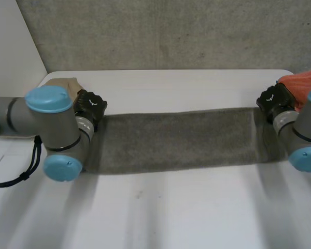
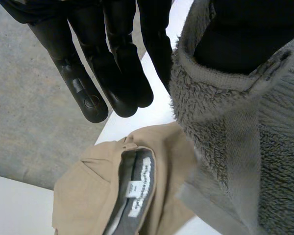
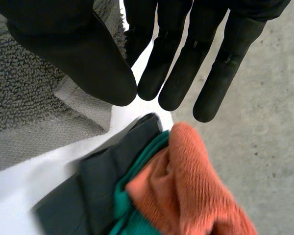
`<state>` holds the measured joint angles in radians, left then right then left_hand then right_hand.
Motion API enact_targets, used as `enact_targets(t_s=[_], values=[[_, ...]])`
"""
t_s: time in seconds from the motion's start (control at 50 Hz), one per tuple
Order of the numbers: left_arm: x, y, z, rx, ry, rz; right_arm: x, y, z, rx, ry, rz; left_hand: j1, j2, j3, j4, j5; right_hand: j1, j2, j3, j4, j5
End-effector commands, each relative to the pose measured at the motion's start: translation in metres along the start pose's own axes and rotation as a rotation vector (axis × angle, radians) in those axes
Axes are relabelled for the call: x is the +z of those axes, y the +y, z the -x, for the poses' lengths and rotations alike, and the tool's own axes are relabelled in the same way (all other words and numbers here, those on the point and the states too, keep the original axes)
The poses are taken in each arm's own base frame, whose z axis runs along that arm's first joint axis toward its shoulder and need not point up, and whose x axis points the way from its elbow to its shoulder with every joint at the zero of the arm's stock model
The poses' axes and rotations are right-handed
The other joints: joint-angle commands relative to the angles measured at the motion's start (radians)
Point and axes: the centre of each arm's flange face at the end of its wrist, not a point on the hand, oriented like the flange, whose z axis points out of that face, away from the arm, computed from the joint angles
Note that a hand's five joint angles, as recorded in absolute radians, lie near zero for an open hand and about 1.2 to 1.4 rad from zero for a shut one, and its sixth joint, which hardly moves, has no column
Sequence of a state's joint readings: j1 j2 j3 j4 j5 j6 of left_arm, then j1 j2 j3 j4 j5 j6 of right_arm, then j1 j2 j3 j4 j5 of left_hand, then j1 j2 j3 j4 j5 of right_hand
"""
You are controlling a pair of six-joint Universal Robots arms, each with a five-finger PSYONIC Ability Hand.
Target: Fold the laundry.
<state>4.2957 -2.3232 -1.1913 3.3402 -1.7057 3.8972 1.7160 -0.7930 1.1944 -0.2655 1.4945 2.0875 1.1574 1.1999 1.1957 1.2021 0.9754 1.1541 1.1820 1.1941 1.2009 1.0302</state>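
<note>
- On the white table [image 1: 171, 212] a grey towel [image 1: 176, 140] lies pulled out long, from left to right, across the middle.
- At the towel's left end is the left hand [image 1: 90, 106]. It has hold of that end. The cloth is folded over the thumb, and the straight fingers [image 2: 90, 83] point down. The one next to the thumb is pressed on the cloth.
- At the towel's right end is the right hand [image 1: 273, 101]. Its thumb [image 3: 83, 58] lies on the towel's corner. The towel's edge runs up between the thumb and the finger beside it, so the corner is pinched. The other fingers are straight and a bit spread, and they hold nothing.
- A tan top [image 1: 62, 83] sits at the far left corner of the table, just past the left hand's fingertips. It touches the towel's end. It is grey inside, with a white tag [image 2: 139, 188].
- A small pile sits at the far right, near the right hand's fingertips. It has an orange cloth [image 1: 300, 83] on top, then a green cloth [image 3: 118, 208], then a dark grey cloth [image 3: 83, 191]. The dark one is just beside the towel's corner, with a thin strip of table between them.
- The left arm [image 1: 41, 116] comes in from the left, and the right arm [image 1: 303, 135] from the right.
- Past the far edge of the table is a grey floor [image 1: 171, 31].
</note>
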Motion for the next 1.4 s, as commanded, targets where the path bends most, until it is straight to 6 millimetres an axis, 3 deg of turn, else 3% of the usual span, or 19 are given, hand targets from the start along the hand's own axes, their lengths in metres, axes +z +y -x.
enact_targets(t_s=[0.02, 0.04, 0.06, 0.08, 0.1, 0.12, 0.18, 0.22, 0.34, 0.46, 0.54, 0.64, 0.76, 0.82, 1.04, 1.16, 1.34, 1.4], values=[[0.030, 0.003, 0.001, 0.015, -0.083, -0.066, 0.034, -0.006, 0.011, -0.005, 0.126, -0.093, 0.042, -0.001, 0.003, -0.003, 0.049, -0.018, -0.046, -0.058, -0.065, -0.069], [0.031, 0.001, 0.002, 0.016, -0.099, -0.080, 0.035, -0.007, 0.012, 0.004, 0.135, -0.101, -0.370, -0.413, -0.408, -0.415, -0.363, -0.463, -0.491, -0.503, -0.510, -0.513], [0.032, -0.002, 0.001, 0.016, -0.113, -0.103, 0.035, -0.010, 0.016, 0.025, 0.140, -0.110, -0.983, -1.025, -1.021, -1.028, -0.975, -0.980, -1.007, -1.020, -1.026, -1.030], [0.031, -0.004, 0.000, 0.015, -0.115, -0.116, 0.035, -0.011, 0.017, 0.035, 0.141, -0.111, -0.832, -0.874, -0.870, -0.876, -0.824, -0.980, -1.007, -1.020, -1.026, -1.030], [0.031, -0.005, -0.001, 0.013, -0.118, -0.126, 0.034, -0.012, 0.018, 0.049, 0.139, -0.111, -0.835, -0.878, -0.873, -0.880, -0.828, -0.980, -1.007, -1.020, -1.026, -1.030], [0.030, -0.005, -0.002, 0.011, -0.119, -0.127, 0.030, -0.015, 0.019, 0.076, 0.131, -0.109, -0.983, -1.025, -1.021, -1.028, -0.975, -0.980, -1.007, -1.020, -1.026, -1.030], [0.024, -0.006, -0.004, -0.001, -0.115, -0.131, 0.020, -0.020, 0.010, 0.135, 0.124, -0.103, -0.983, -1.025, -1.021, -1.028, -0.975, -0.980, -1.007, -1.020, -1.026, -1.030], [0.015, -0.015, -0.001, -0.001, -0.115, -0.144, 0.007, -0.023, -0.004, 0.191, 0.107, -0.092, -0.983, -1.025, -1.021, -1.028, -0.975, -0.980, -1.007, -1.020, -1.026, -1.030], [-0.014, -0.025, 0.008, -0.014, -0.100, -0.146, -0.034, -0.029, -0.015, 0.296, -0.052, -0.048, -0.983, -1.025, -1.021, -1.028, -0.975, -0.980, -1.007, -1.020, -1.026, -1.030], [-0.048, -0.031, 0.020, -0.096, -0.080, -0.150, -0.059, 0.009, -0.026, 0.393, -0.235, 0.081, -0.983, -1.025, -1.021, -1.028, -0.975, -0.893, -0.921, -0.933, -0.940, -0.944], [-0.055, -0.030, 0.023, -0.160, -0.067, -0.160, -0.070, 0.027, -0.023, 0.442, -0.335, 0.143, -0.983, -1.025, -1.021, -1.028, -0.975, -0.828, -0.856, -0.868, -0.875, -0.879], [-0.044, -0.023, 0.025, -0.169, -0.047, -0.162, -0.073, 0.034, -0.018, 0.454, -0.341, 0.156, -0.983, -1.025, -1.021, -1.028, -0.975, -0.825, -0.853, -0.865, -0.872, -0.876], [-0.009, 0.016, 0.016, -0.144, -0.040, -0.076, -0.071, 0.036, -0.015, 0.448, -0.314, 0.136, -0.983, -1.025, -1.021, -1.028, -0.975, -0.823, -0.850, -0.863, -0.869, -0.873], [-0.004, 0.019, 0.016, -0.118, -0.042, -0.072, -0.070, 0.037, -0.014, 0.445, -0.305, 0.129, -0.983, -1.025, -1.021, -1.028, -0.975, -0.823, -0.850, -0.863, -0.869, -0.873], [0.014, 0.036, 0.042, -0.062, -0.124, -0.051, -0.072, 0.036, -0.012, 0.446, -0.320, 0.120, -0.983, -1.025, -1.021, -1.028, -0.975, -0.764, -0.792, -0.804, -0.811, -0.814], [0.005, 0.033, 0.043, -0.074, -0.117, -0.043, -0.073, 0.038, -0.011, 0.445, -0.320, 0.124, -0.983, -1.025, -1.021, -1.028, -0.975, -0.723, -0.751, -0.763, -0.770, -0.773], [-0.033, 0.001, 0.050, -0.191, -0.104, -0.110, -0.063, 0.040, -0.012, 0.413, -0.282, 0.090, -0.983, -1.025, -1.021, -1.028, -0.975, -0.608, -0.636, -0.648, -0.655, -0.659], [-0.045, -0.006, 0.048, -0.259, -0.089, -0.127, -0.056, 0.048, -0.001, 0.401, -0.284, 0.088, -0.983, -1.025, -1.021, -1.028, -0.975, -0.594, -0.621, -0.634, -0.640, -0.644]])
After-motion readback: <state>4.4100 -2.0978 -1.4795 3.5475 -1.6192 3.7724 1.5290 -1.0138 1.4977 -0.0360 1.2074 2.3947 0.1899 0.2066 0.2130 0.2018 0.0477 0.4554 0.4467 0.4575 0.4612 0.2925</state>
